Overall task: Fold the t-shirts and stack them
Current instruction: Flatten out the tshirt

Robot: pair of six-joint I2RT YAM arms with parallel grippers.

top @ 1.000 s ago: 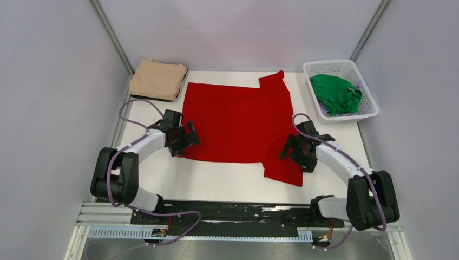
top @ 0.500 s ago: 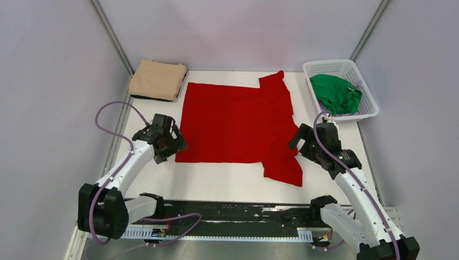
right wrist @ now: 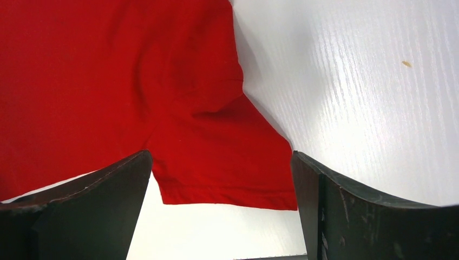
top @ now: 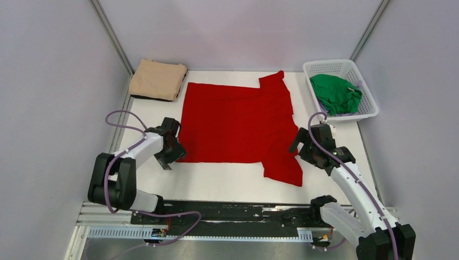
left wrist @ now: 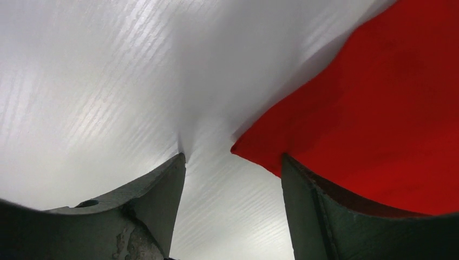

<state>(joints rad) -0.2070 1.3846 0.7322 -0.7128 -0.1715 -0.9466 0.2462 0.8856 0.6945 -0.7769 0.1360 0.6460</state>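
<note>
- Tool on the left arm (left wrist: 233, 161): spread wide, empty, its fingers either side of the near-left corner of the red t-shirt (top: 238, 122).
- Right tool (right wrist: 221, 160): spread wide, empty, above that shirt's near sleeve.
- Red t-shirt: flat, mid-tabletop (top: 216, 181).
- Tan t-shirt (top: 158, 79): folded, far-left corner.
- Green t-shirt (top: 335, 93): crumpled inside white lattice basket (top: 352, 115), far right.
</note>
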